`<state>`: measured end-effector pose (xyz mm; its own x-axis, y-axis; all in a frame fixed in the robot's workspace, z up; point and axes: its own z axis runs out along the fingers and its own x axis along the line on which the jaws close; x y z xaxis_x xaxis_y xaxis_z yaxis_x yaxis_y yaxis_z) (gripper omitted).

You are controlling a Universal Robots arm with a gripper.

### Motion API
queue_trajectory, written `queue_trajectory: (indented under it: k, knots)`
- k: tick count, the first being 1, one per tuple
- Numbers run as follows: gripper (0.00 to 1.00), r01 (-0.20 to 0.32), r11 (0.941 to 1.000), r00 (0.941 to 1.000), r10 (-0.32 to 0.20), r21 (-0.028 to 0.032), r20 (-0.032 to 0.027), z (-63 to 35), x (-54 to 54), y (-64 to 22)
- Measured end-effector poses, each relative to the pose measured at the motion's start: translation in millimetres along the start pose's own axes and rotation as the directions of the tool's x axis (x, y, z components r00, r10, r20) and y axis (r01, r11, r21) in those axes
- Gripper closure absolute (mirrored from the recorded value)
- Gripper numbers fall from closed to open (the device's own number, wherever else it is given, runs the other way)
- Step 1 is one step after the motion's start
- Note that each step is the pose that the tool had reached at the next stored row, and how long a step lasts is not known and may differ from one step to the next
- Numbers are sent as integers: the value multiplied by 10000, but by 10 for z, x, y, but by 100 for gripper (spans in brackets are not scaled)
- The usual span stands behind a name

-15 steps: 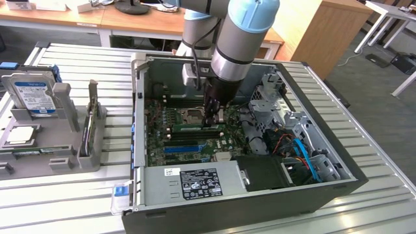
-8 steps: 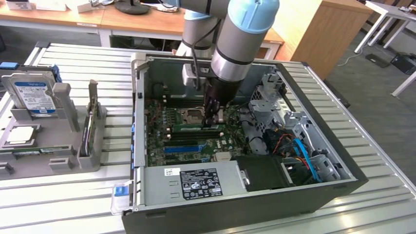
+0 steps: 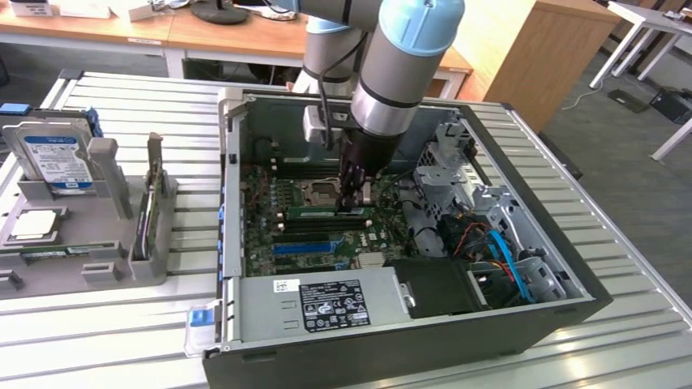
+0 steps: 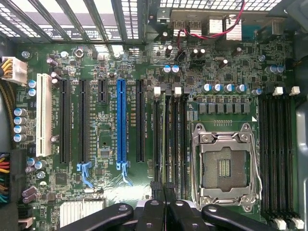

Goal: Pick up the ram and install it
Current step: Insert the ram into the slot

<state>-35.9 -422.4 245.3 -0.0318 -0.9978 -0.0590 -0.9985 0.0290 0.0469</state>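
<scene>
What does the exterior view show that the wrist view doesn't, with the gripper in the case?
Exterior view: the arm, the hard drive in its holder on the exterior view's left, and the green ram side-on under the gripper. Wrist view: the white slot and white plug. Both: motherboard, CPU socket, blue slot and the shut gripper.

Probably a robotics lab: a ribbed silver metal table (image 3: 141, 97) carries an open black computer case (image 3: 433, 340), with light wooden office desks (image 3: 216, 36) and grey carpet (image 3: 605, 146) beyond its far edge.
</scene>
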Motion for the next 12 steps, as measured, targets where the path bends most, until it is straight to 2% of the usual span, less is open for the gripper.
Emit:
queue_trajectory:
  k: [12]
  knots:
    - [89, 0, 10000, 10000, 0, 0, 0, 25, 26, -2]
